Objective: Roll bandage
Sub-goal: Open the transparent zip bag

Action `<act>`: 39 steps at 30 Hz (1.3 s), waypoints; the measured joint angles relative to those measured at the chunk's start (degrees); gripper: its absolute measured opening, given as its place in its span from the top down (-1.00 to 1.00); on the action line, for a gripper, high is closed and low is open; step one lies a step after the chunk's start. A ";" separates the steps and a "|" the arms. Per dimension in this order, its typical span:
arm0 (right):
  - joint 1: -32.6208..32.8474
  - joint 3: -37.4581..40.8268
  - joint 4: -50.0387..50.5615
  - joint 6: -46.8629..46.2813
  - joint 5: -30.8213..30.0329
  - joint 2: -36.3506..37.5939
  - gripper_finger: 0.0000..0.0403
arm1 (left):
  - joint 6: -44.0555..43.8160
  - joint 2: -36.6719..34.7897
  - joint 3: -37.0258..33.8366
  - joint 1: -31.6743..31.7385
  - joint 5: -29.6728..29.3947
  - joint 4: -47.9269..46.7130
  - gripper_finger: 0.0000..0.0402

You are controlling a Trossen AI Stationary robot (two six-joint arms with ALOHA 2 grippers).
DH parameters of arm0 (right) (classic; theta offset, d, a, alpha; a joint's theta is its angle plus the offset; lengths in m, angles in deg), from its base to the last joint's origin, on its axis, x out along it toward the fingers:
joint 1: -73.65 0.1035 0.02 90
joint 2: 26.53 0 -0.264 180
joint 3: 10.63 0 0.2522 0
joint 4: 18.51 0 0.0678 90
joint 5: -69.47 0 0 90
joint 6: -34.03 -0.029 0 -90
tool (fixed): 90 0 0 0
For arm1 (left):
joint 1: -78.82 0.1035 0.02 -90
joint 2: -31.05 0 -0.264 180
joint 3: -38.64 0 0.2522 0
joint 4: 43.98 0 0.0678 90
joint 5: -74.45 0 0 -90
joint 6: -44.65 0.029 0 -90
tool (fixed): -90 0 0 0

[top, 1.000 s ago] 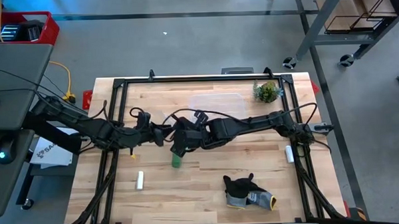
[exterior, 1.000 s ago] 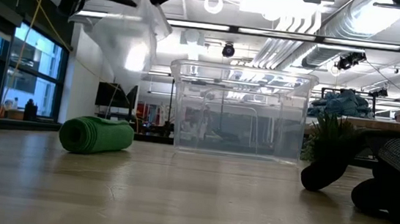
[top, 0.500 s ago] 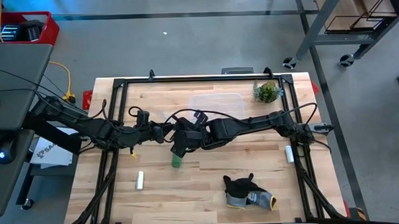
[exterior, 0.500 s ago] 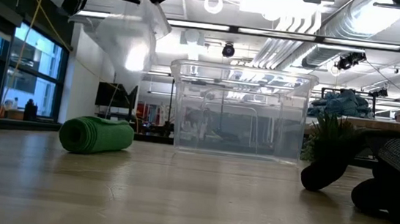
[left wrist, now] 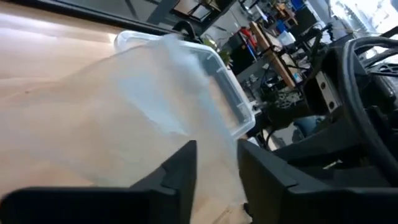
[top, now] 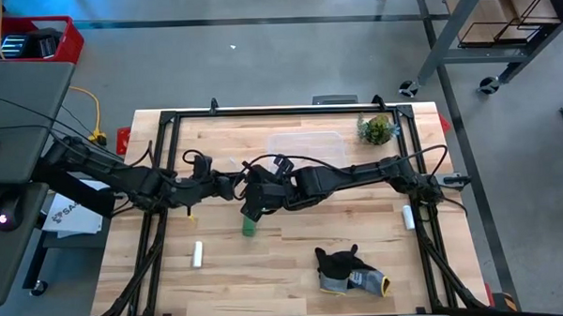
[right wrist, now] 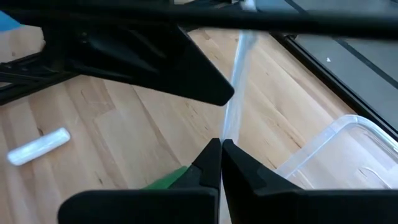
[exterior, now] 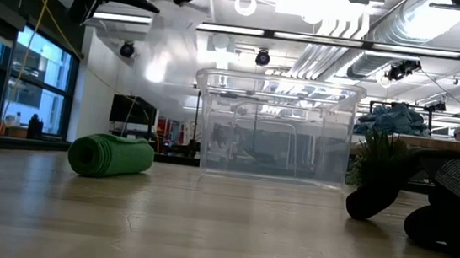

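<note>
Lying on table, bandage (top: 249, 226) just below right gripper (top: 256, 204).

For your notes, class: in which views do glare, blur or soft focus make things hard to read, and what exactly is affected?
Low view: ceiling lights glare on the clear plastic box; the dark glove at the edge is soft, the green bandage roll sharper. Left wrist view: a clear plastic sheet hazes the table; the room behind is blurred. Right wrist view: the sheet shows as a pale streak above the right claw.

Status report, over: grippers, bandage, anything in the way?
Right gripper shut on clear plastic film, raised mid-table. Left gripper beside it, at the film. Bandage rolled, lying free on table. Nothing on it.
</note>
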 joint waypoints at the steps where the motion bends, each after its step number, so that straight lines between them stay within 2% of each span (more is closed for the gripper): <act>1: 0.01 0.00 -0.01 0.02 0.03 0.00 1.00 | 1.02 0.02 0.00 0.12 0.52 0.22 0.57; 4: 0.04 0.00 -0.10 0.07 0.37 0.00 1.00 | 4.57 0.02 0.00 0.43 2.88 0.30 0.86; 6: 0.07 0.00 -0.23 0.15 1.59 0.00 1.00 | 6.43 0.02 0.00 0.41 3.81 0.24 0.96; 12: 0.40 0.00 -0.25 1.09 6.92 0.00 1.00 | 10.90 0.02 0.00 0.72 9.58 -0.30 1.00; 17: 0.68 0.00 -0.44 1.60 8.31 0.00 0.95 | 11.43 0.02 0.00 0.69 11.42 -2.06 1.00; 21: 0.67 0.00 -0.57 3.75 9.21 0.00 0.73 | 11.48 -0.08 0.00 0.69 11.60 -2.46 1.00; 28: 0.87 -0.04 -1.27 6.40 6.86 0.17 0.15 | 12.25 -0.20 0.00 0.69 12.46 -4.82 1.00; 30: 1.01 -0.04 1.26 4.24 9.44 0.69 0.03 | 12.88 -0.73 0.00 0.70 12.49 -8.50 1.00; 33: 1.56 -0.13 8.51 -3.68 13.17 1.39 -0.06 | 13.28 -2.14 0.01 0.69 12.60 -15.35 1.00; 36: 3.86 -0.11 15.86 -10.63 13.50 1.09 -0.07 | 13.40 -3.88 0.00 0.69 13.00 -21.57 1.00; 39: 6.98 0.56 19.06 -18.48 11.07 0.64 -0.07 | 15.14 -5.30 0.00 1.40 13.23 -25.28 1.00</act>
